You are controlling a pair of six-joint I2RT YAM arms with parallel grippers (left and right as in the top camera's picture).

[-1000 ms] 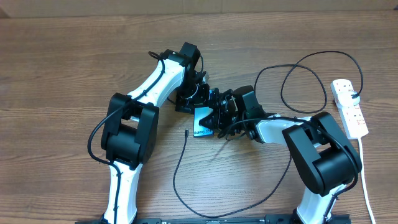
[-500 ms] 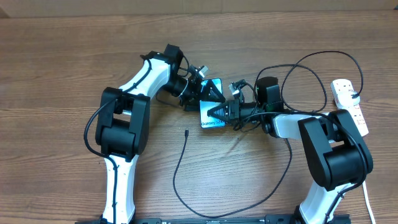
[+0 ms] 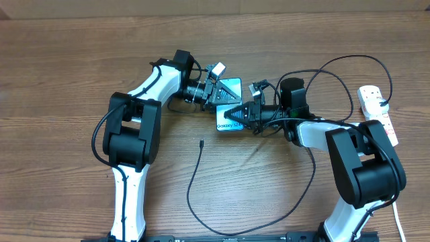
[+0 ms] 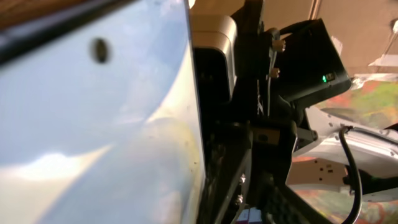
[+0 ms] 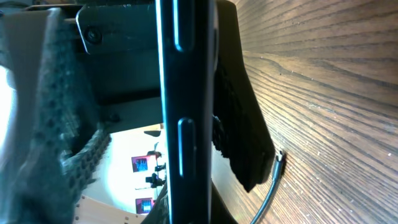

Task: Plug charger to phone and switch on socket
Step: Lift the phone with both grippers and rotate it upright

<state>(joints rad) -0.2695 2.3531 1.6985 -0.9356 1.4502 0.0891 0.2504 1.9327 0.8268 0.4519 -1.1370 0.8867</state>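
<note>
Wood-grain tabletop (image 3: 60,60) fills my overhead feed, plain brown boards behind both arms. Starting at the left, my left end effector (image 3: 213,91) is at the upper half of the left long edge of the small flat smartphone with the blue-and-white "Galaxy S24" screen (image 3: 227,125). Its fingers are still closing and have not clamped yet, and its wrist camera is filled by a pale blue surface close to the lens. The phone is mid-table between the two arms and appears tilted up off the wood. Below it lies the long thin black charger cable (image 3: 188,193), with its small plug tip (image 3: 201,143) near the phone and held by nobody. Further right, my right end effector (image 3: 243,114) is clenched on the phone's dark edge. At the far right, the white oblong power strip with red switches (image 3: 376,115) is well apart from all this.

To do this step well, I'd make the left grip firm before easing the right one off. I'd also keep the phone's port end turned toward the cable tip.

The port itself is hidden from me. The arms cover much of the phone, and the switch positions are too small to read.
</note>
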